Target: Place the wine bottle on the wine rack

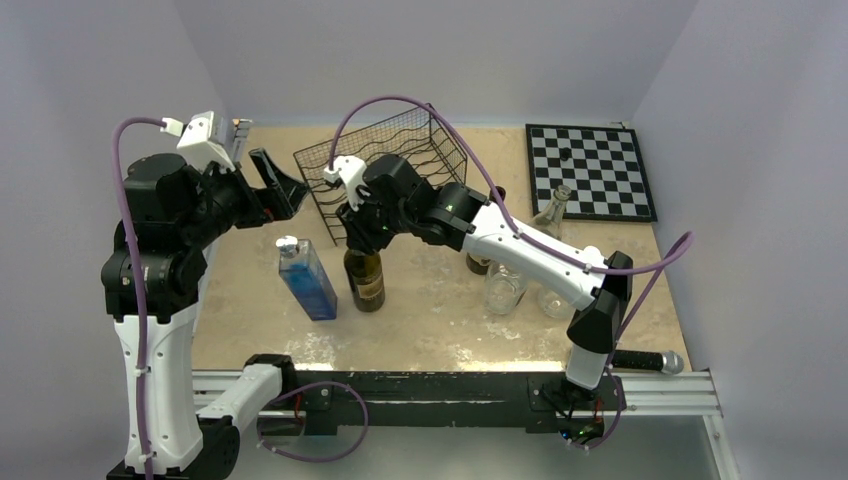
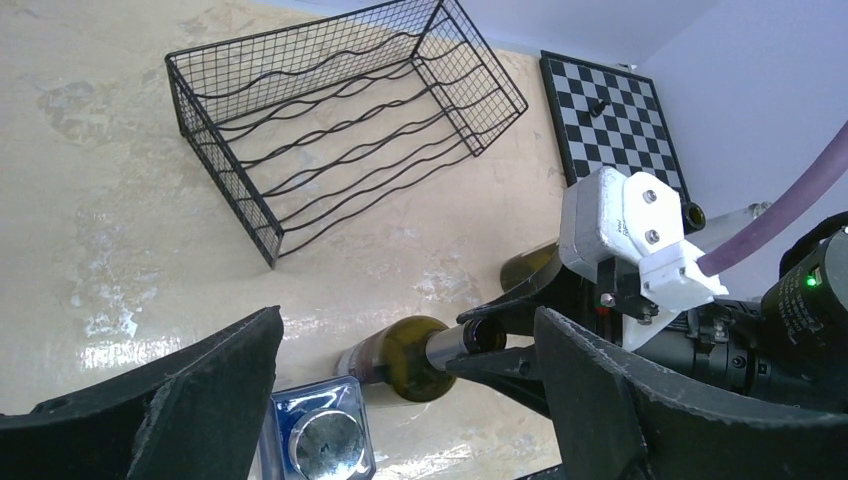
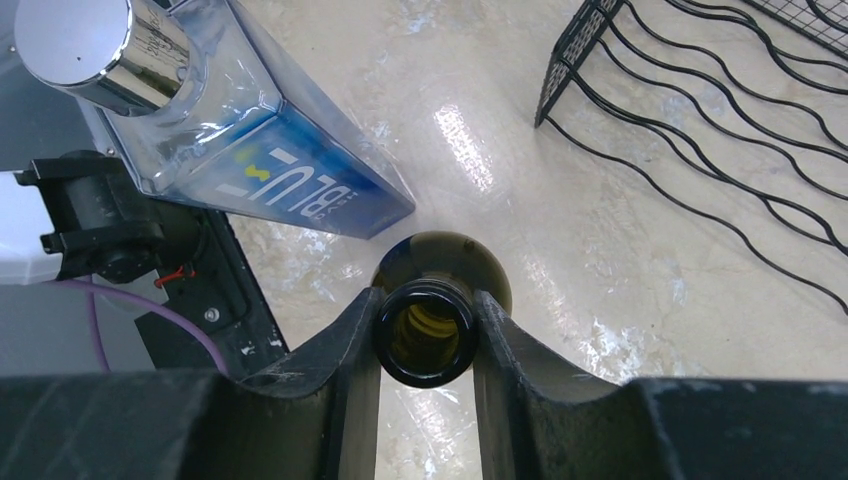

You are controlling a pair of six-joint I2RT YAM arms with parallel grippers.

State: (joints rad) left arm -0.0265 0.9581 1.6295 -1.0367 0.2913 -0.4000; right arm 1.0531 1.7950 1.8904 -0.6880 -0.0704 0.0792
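**Position.** The wine bottle (image 1: 366, 282) is stood upright on the table (image 1: 440, 310), near the front corner of the wine rack (image 1: 385, 160) but apart from it, and just beside a blue square bottle (image 1: 307, 282).

**Grippers.** The neck is clamped between the fingers of the right gripper (image 3: 426, 305), just below the mouth. The left gripper (image 1: 278, 186) is held raised at the left, its jaws wide apart with nothing between them.

**Handling.** The bottle is judged to be rigid, smooth, dark glass: slippery under the pads and breakable if knocked against the wire. No cork is fitted, and whether liquid is inside cannot be told. Most of the weight is judged to sit in the body, well below the grip, so a swing is to be expected once the bottle is tilted. A hold on the neck is considered suitable for laying the body into a wavy cradle.

**Views.** The right wrist view shows both fingers in contact with the neck, and the open mouth. In the top view this is hidden by the wrist, but the label and the upright stance are shown. The rack's wavy tiers are shown whole in the left wrist view.
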